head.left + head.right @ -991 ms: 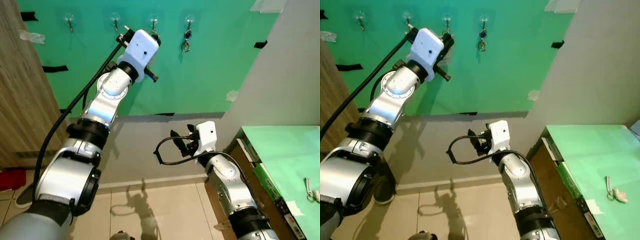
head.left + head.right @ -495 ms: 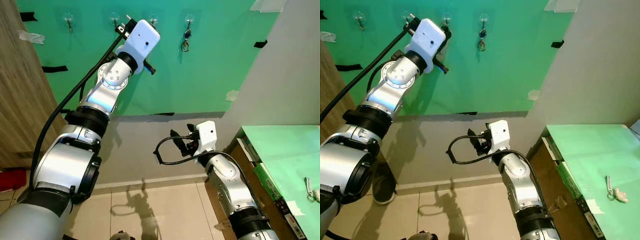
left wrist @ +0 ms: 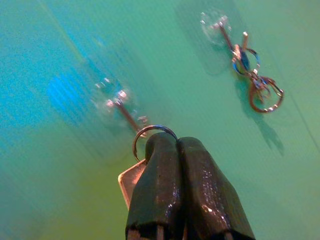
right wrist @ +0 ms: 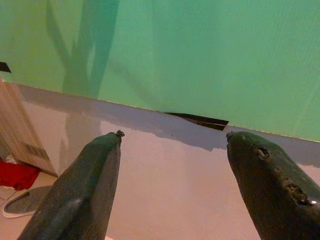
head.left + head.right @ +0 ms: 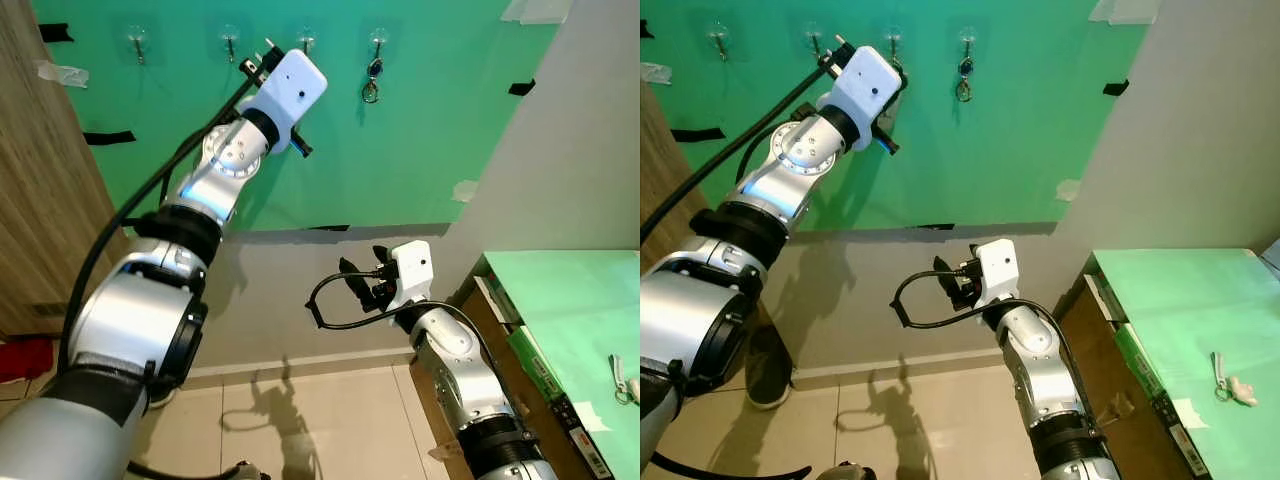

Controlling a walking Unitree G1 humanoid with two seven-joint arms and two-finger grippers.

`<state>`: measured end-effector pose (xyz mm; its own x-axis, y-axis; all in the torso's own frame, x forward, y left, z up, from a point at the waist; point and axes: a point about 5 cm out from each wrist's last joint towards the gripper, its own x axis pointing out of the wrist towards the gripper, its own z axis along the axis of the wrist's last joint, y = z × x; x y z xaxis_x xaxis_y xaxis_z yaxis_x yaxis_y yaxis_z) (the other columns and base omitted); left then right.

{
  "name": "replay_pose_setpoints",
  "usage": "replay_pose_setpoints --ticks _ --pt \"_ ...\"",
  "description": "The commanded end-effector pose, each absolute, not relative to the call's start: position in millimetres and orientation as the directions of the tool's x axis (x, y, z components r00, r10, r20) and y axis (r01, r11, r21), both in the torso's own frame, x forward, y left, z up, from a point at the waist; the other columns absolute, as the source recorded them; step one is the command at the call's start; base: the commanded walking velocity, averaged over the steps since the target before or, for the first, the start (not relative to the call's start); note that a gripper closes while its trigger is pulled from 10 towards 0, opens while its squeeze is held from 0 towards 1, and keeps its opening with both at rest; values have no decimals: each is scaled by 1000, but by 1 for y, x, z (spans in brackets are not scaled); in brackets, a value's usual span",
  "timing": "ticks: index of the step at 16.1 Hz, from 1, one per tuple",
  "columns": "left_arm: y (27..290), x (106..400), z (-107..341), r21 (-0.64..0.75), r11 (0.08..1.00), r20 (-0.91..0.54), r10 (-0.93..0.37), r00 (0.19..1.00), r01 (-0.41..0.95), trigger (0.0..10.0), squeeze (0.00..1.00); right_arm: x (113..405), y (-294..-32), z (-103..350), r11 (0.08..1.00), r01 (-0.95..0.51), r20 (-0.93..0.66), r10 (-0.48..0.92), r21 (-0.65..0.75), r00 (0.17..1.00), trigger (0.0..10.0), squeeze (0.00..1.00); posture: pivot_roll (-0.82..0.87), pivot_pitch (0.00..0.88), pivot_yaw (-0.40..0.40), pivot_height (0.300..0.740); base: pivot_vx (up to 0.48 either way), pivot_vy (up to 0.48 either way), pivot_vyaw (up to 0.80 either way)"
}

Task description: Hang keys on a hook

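Up on the wall, a big matte green sheet (image 5: 420, 130) is fixed with scraps of black tape, a wood-grain panel (image 5: 40, 200) standing to its left and plain grey wall below and to the right. The left arm (image 5: 215, 180) reaches up across the sheet at a steep slant — silver jointed shells, a thick black cable looping along it, and a white boxy wrist tipped toward the row of hooks. In its wrist view the left gripper (image 3: 176, 142) has its two glossy black fingers pressed tight together on the keys (image 3: 134, 176): a flat pale key blade pokes out at one side and a thin steel split ring (image 3: 150, 131) arcs over the fingertips. That ring sits just beside the tip of a small clear-based metal hook (image 3: 122, 106), which looks blurred; whether it has caught on the hook I cannot tell.

The right arm (image 5: 450, 365) is bent low in front of the grey wall, its right gripper (image 4: 172, 142) held wide apart with nothing between the dull, pitted black fingers.

One hook further right, another key bunch (image 3: 255, 80) hangs — blue tag, rings and a small clasp. Off to the right, a green-topped table (image 5: 1170, 300) carries a small key set (image 5: 1225, 378).
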<state>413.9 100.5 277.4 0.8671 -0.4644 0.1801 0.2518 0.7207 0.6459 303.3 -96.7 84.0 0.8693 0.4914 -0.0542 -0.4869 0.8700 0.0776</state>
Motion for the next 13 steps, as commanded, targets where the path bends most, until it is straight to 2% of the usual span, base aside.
replay_pose_setpoints --ticks 1,7,11,13 --pt "93 414 290 673 699 197 -486 851 243 10000 0 301 -100 83 872 -485 -62 489 71 870 10000 0 57 0 -47 740 0 0 0" --pt "96 416 294 681 695 186 -469 863 231 10000 0 300 -98 83 867 -493 -66 497 73 865 10000 0 55 0 -46 740 0 0 0" --pt "95 418 279 700 652 78 -476 876 291 10000 0 299 -97 83 862 -502 -70 506 75 859 10000 0 55 0 -47 740 0 0 0" --pt "96 419 280 705 648 73 -472 878 289 10000 0 298 -93 97 841 -540 -9 540 31 841 10000 0 53 0 -45 740 0 0 0"
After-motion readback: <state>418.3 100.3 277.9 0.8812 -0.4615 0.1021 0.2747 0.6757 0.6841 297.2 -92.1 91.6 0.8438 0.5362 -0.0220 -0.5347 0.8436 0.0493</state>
